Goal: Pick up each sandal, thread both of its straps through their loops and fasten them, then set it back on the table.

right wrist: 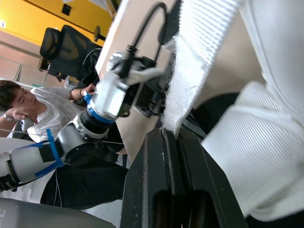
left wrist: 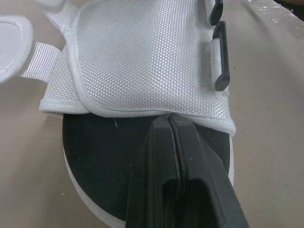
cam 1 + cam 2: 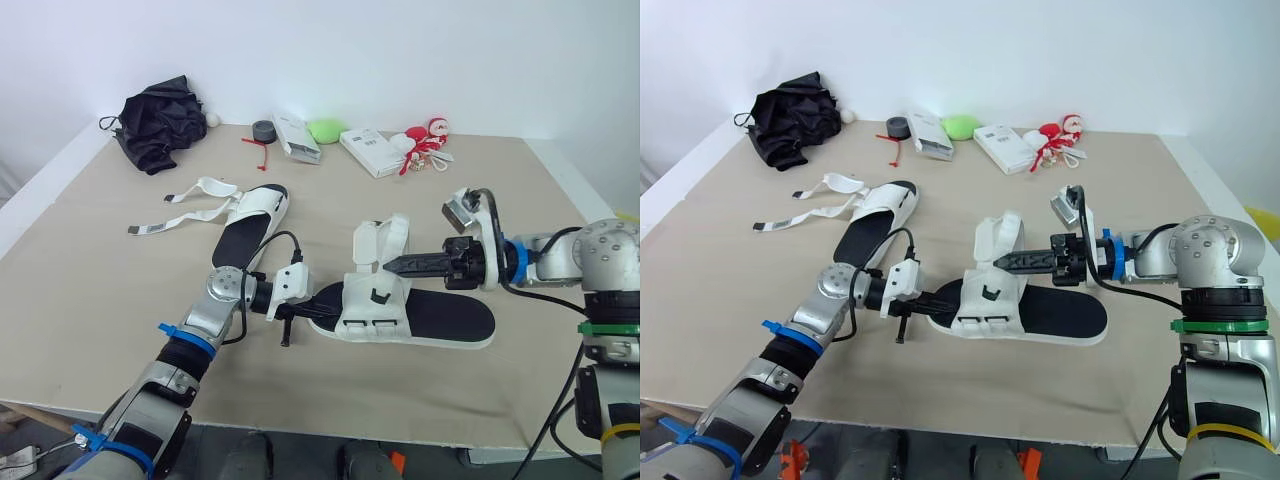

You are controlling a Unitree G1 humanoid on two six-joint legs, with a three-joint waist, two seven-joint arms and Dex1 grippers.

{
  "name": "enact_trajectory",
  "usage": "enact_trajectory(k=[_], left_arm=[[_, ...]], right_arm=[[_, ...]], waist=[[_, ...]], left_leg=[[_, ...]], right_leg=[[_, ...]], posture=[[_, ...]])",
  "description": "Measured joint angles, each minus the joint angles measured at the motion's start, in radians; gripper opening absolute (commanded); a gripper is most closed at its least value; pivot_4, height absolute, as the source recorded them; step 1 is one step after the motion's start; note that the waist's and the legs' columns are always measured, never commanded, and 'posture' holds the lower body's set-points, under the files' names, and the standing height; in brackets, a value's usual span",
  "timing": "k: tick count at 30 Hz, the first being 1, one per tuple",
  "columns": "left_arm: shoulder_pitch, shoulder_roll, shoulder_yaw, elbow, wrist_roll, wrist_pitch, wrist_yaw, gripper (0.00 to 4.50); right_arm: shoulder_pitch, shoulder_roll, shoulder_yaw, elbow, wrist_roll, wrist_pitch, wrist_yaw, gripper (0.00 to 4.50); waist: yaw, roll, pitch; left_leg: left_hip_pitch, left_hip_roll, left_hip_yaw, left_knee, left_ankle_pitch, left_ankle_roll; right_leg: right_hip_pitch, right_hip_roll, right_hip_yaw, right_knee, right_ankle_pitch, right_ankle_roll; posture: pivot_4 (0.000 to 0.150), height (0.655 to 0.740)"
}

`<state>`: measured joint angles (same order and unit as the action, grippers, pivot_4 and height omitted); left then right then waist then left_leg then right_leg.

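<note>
At desk centre, the near sandal is laid flat. Its strap is pinched by the right end effector; the left end effector is clenched at the sole's end. Threading is judged underway: the strap is next to be guided into the loop.

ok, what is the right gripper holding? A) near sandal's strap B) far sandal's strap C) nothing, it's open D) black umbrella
A: the right gripper has its fingers shut on the edge of a white strap standing up from the near sandal.
</note>
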<state>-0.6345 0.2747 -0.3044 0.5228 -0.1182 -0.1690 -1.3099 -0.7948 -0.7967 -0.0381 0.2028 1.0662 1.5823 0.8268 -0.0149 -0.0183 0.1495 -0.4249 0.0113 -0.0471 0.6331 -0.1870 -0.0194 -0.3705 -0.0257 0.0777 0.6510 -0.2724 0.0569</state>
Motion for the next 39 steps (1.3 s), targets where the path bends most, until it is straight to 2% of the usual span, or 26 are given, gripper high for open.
enact_trajectory(k=[11, 18, 23, 33, 36, 39], left_arm=[[0.002, 0.004, 0.000, 0.000, 0.000, -0.001, 0.009, 0.00], [0.000, 0.007, 0.000, 0.001, -0.001, -0.001, 0.009, 0.00], [-0.003, 0.006, -0.001, 0.004, -0.001, -0.005, 0.008, 0.00], [-0.008, 0.000, -0.003, 0.012, -0.001, -0.009, 0.013, 0.00], [-0.010, 0.001, -0.003, 0.017, -0.001, -0.010, 0.014, 0.00], [-0.010, 0.001, -0.003, 0.017, -0.001, -0.011, 0.015, 0.00]], right_arm=[[0.029, -0.038, 0.125, -0.021, -0.116, -0.077, 0.138, 0.02], [-0.101, -0.035, 0.130, 0.126, -0.181, -0.095, 0.205, 0.02], [-0.035, -0.041, 0.188, 0.067, -0.202, -0.084, 0.240, 0.02], [0.001, -0.040, 0.187, 0.009, -0.207, -0.053, 0.241, 0.02], [-0.017, -0.009, 0.212, 0.070, -0.257, -0.053, 0.211, 0.02], [-0.052, -0.007, 0.210, 0.082, -0.246, -0.035, 0.236, 0.02]], waist=[[-0.001, 0.000, 0.000], [-0.003, 0.001, 0.000], [-0.002, 0.001, 0.000], [-0.006, 0.002, 0.000], [-0.006, 0.002, 0.000], [-0.006, 0.002, 0.000]], left_leg=[[0.000, 0.001, 0.000, 0.001, 0.000, 0.000], [0.000, 0.001, 0.001, 0.001, 0.000, 0.000], [0.000, 0.001, 0.000, 0.001, 0.000, 0.000], [0.000, 0.002, 0.000, 0.000, 0.000, 0.000], [0.000, 0.002, 0.000, 0.000, 0.000, 0.000], [0.000, 0.002, 0.000, 0.000, 0.000, 0.000]], right_leg=[[0.000, 0.001, 0.000, 0.000, -0.001, 0.003], [-0.001, 0.001, 0.000, 0.000, 0.000, 0.001], [-0.001, 0.001, 0.000, 0.000, 0.000, 0.001], [-0.001, 0.002, -0.001, 0.000, 0.000, 0.001], [-0.001, 0.002, -0.001, 0.000, 0.000, 0.001], [-0.002, 0.002, -0.001, 0.000, 0.000, 0.001]], posture=[[0.150, 0.7380], [0.150, 0.7380], [0.150, 0.7380], [0.150, 0.7380], [0.150, 0.7380], [0.150, 0.7380]])
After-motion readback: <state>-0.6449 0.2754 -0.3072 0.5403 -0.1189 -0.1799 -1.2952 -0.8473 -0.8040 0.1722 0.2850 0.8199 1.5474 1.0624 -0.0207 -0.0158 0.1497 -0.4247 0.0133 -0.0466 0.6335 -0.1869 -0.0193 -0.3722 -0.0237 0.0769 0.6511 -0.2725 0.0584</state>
